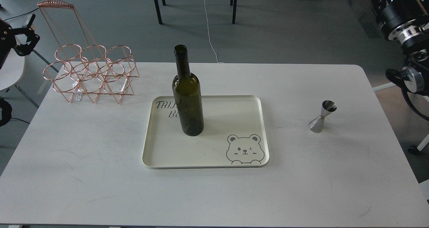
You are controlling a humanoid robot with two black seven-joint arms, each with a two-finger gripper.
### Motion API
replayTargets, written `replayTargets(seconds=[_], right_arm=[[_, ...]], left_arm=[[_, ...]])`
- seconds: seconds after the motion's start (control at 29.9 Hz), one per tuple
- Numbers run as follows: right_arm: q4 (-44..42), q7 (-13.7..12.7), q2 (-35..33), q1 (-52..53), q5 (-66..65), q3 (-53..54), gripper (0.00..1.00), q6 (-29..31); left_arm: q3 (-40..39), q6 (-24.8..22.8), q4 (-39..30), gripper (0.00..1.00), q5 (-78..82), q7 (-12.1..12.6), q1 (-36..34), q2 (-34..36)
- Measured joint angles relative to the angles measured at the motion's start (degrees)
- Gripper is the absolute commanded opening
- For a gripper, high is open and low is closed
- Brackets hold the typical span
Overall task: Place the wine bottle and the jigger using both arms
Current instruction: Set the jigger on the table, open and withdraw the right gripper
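Note:
The wine bottle (pixel 187 97) stands upright on the left half of a cream tray (pixel 234 102) in the middle of the white table. The jigger (pixel 322 116) stands upright on the table to the right of the tray. My left gripper (pixel 29 31) is at the far left edge, raised beyond the table's left end, open and empty. Of my right arm (pixel 395 12) only the wrist and its silver ring show at the top right corner. Its gripper is cut off by the view's edge. Both arms are far from the bottle and the jigger.
A rose-gold wire bottle rack (pixel 88 72) stands at the table's back left corner. The tray has a bear drawing (pixel 243 149) at its front right. Table legs and cables lie on the floor behind the table.

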Motion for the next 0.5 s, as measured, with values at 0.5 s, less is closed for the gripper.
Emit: replayTargets(seconds=[0.5], right_arm=[[-7.2, 0.0, 1.0, -11.4, 28.2, 13.0, 0.97, 23.7]], left_arm=[[1.9, 11.0, -32.7, 0.97, 42.5, -0.5, -0.9, 17.5]])
